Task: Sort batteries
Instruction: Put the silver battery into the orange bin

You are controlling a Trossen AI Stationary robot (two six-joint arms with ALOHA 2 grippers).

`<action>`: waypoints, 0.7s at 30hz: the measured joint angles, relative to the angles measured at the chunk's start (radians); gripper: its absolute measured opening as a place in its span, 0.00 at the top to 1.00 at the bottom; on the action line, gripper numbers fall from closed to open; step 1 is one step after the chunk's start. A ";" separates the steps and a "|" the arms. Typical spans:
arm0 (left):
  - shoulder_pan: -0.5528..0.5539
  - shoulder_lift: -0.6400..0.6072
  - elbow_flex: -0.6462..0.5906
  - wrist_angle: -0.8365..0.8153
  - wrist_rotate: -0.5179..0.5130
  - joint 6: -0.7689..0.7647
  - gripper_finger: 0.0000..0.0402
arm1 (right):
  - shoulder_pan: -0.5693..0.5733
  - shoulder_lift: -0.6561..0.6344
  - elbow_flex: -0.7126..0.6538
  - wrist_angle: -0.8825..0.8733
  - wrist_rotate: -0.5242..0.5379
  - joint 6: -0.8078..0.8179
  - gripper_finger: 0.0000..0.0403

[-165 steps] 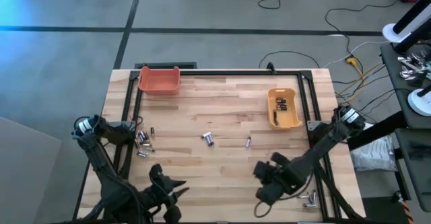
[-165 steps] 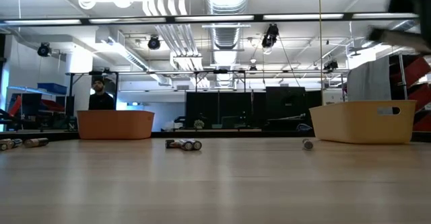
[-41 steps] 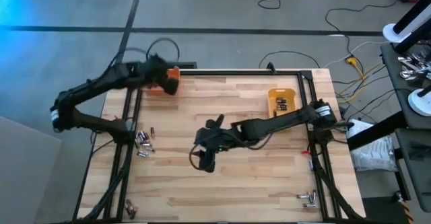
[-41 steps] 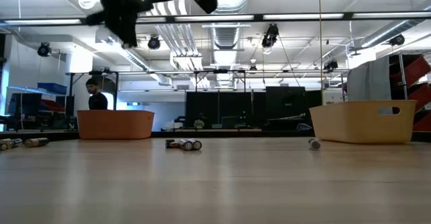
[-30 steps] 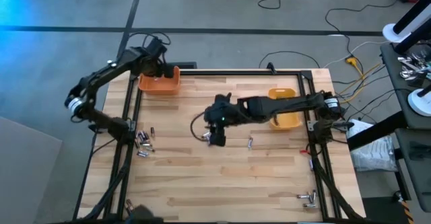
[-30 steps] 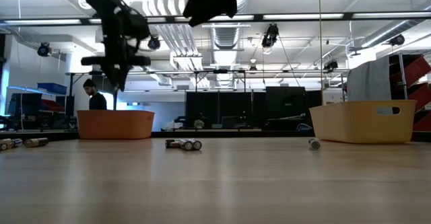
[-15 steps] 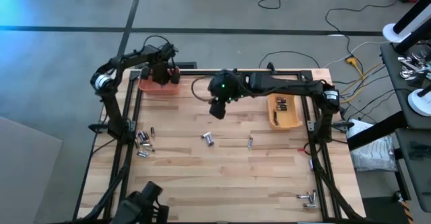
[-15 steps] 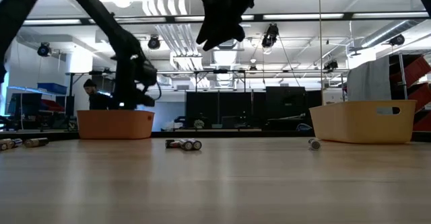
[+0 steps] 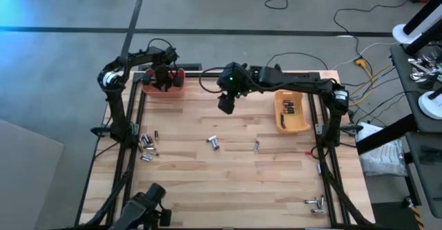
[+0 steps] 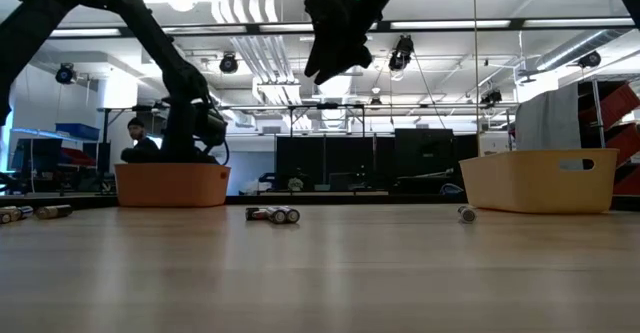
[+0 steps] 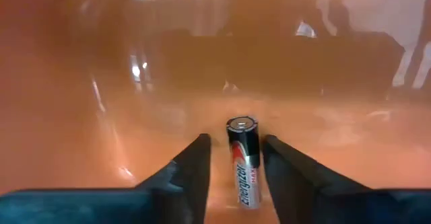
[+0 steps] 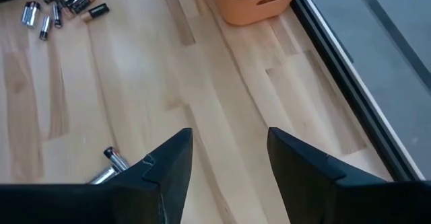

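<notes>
My left gripper (image 9: pixel 164 80) reaches down into the orange bin (image 9: pixel 173 90) at the table's far left. In the left wrist view its fingers stand open (image 11: pixel 236 138) on either side of a black battery (image 11: pixel 244 167) inside the bin, with a narrow gap on each side. My right gripper (image 9: pixel 226 106) hangs open and empty (image 12: pixel 229 133) high over the table's far middle. Loose batteries lie on the wood: two at the middle (image 9: pixel 214 142) (image 9: pixel 255 146), a cluster at the left edge (image 9: pixel 146 146). The yellow bin (image 9: pixel 301 123) holds several dark batteries (image 9: pixel 289 108).
More batteries lie at the near right corner (image 9: pixel 316 202). A black frame rail (image 9: pixel 228 72) runs along the table's far edge. A person (image 10: pixel 138 143) shows in the room behind the orange bin (image 10: pixel 172 185). Bare wood lies between the two bins.
My left gripper has come from over the near left of the table and gone down into the orange bin. My right gripper has gone up and toward the far edge, away from the two batteries at the middle, which have stayed where they were.
</notes>
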 joint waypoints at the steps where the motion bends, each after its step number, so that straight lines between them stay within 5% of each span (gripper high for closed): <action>1: 0.000 -0.003 -0.001 -0.002 0.000 0.000 0.67 | 0.000 0.000 0.000 0.000 0.001 -0.007 0.53; 9: -0.042 -0.062 -0.004 -0.034 0.005 -0.040 0.53 | -0.009 -0.010 0.000 0.000 0.001 -0.055 0.50; 21: -0.118 -0.206 -0.005 -0.011 -0.102 -0.127 0.49 | -0.034 -0.156 -0.011 -0.034 0.005 -0.051 0.52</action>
